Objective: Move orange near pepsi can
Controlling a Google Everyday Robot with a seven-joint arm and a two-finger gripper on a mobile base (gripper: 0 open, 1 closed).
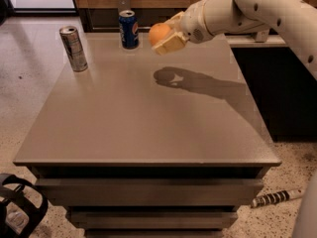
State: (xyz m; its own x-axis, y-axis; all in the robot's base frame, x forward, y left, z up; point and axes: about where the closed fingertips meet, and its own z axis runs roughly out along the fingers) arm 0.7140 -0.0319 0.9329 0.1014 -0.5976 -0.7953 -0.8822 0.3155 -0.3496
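1. The gripper (164,36) hangs above the far part of the surface (138,128), its fingers (171,43) clamped on the orange (158,32) and hiding the fruit's right and lower side.
2. The orange is in the air, just right of the upright pepsi can (129,29), not touching it.
3. The arm (257,6) is cut off at the top and right edges.
4. A silver can (74,48) stands near the brown surface's left edge.
5. A striped object (277,197) lies on the speckled floor (29,98).

The cream plastic gripper (165,37), above the far table edge, clasps the smooth, matt orange (157,32). Just left of it stands the glossy metal pepsi can (129,31). Below it, the table (138,128) is smooth, matt brown.
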